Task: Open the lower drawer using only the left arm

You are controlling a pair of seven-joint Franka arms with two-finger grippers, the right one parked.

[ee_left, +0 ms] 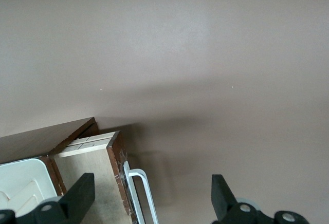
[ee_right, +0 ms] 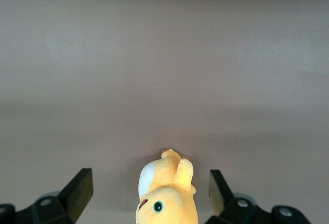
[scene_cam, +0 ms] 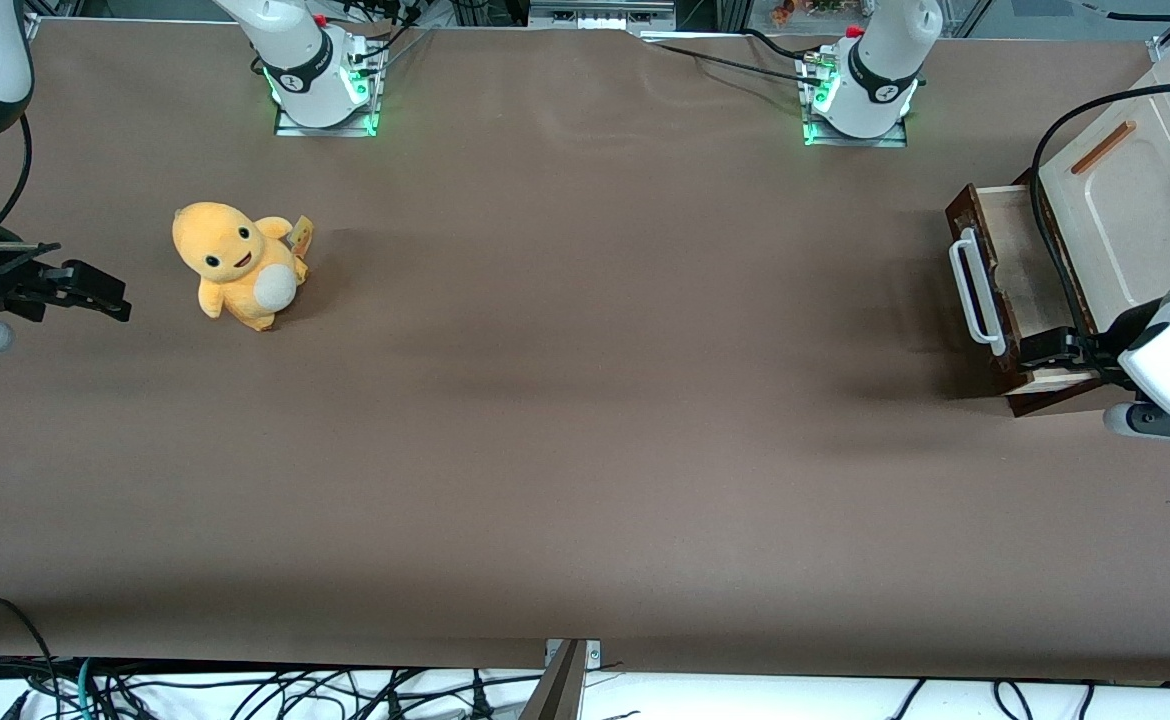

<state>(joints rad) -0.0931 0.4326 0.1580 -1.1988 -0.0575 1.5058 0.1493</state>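
Note:
The lower drawer (scene_cam: 1023,262) stands pulled out of the cabinet at the working arm's end of the table. Its dark brown front (ee_left: 119,168) carries a white bar handle (scene_cam: 975,292) and its pale wood inside (ee_left: 90,175) lies bare. My left arm's gripper (scene_cam: 1048,350) hangs over the end of the drawer nearer the front camera, just inside its front. In the left wrist view the gripper (ee_left: 151,189) is open, and the handle (ee_left: 142,189) lies below the wide gap between the black fingers (ee_left: 82,190), untouched.
Above the drawer sits a cream panel (scene_cam: 1130,215) with an orange strip handle (scene_cam: 1103,147). A black cable (scene_cam: 1043,225) runs across the drawer to the wrist. An orange plush toy (scene_cam: 238,265) sits toward the parked arm's end of the brown table (scene_cam: 585,400).

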